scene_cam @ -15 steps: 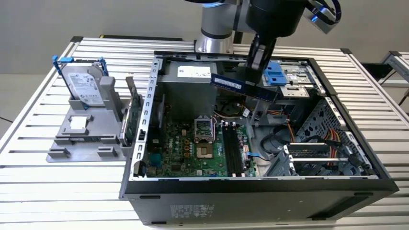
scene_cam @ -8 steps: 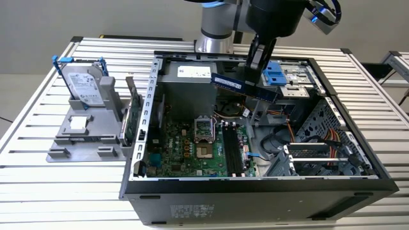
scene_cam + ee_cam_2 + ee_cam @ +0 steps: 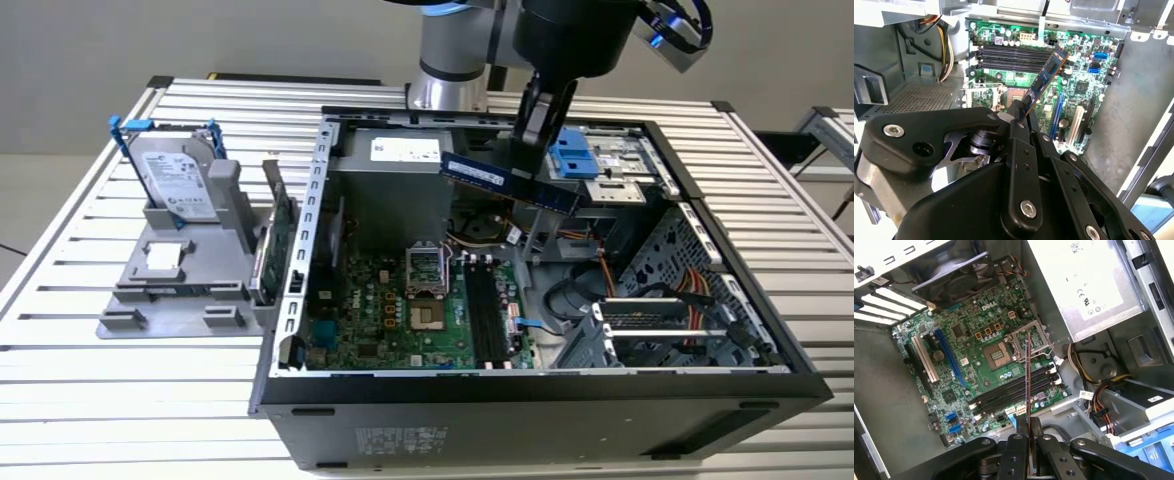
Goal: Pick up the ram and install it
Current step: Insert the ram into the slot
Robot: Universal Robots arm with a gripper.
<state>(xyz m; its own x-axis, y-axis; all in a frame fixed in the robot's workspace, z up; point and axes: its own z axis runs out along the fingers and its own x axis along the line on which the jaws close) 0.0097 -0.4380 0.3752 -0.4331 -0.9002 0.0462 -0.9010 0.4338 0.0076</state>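
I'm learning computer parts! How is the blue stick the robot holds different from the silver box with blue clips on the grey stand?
The ram is long, thin and dark blue; the hard drive is wider and silver with blue clips. The gripper holds the ram in the air over the open computer case; the hard drive leans in a grey stand beside the case. Neither is fitted in the computer yet.
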